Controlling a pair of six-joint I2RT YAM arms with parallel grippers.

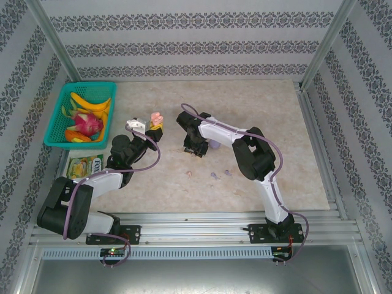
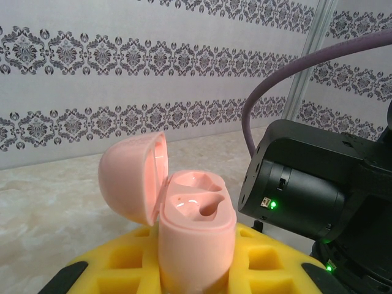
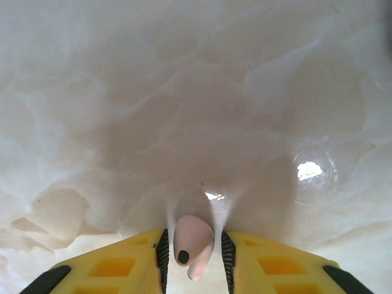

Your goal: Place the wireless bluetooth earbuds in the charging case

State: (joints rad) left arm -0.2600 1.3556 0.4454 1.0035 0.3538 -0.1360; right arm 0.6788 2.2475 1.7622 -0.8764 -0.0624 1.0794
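Top external view has the right arm elbowed leftward, its right gripper (image 1: 196, 150) aimed down at the table (image 1: 275, 122), jaws partly open and straddling a pale pink earbud (image 3: 191, 245) with slivers of gap, while the raised left gripper (image 1: 153, 130) clamps the lid-open pink charging case (image 2: 196, 226).

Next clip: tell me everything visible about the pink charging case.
The pink charging case is a small rounded capsule of smooth, glossy pale pink plastic. It stands upright and open, its domed lid hinged back to the left in the left wrist view. The two moulded earbud wells in its top face look empty. The left gripper is shut on its lower body between yellow fingers, apparently holding it above the table.
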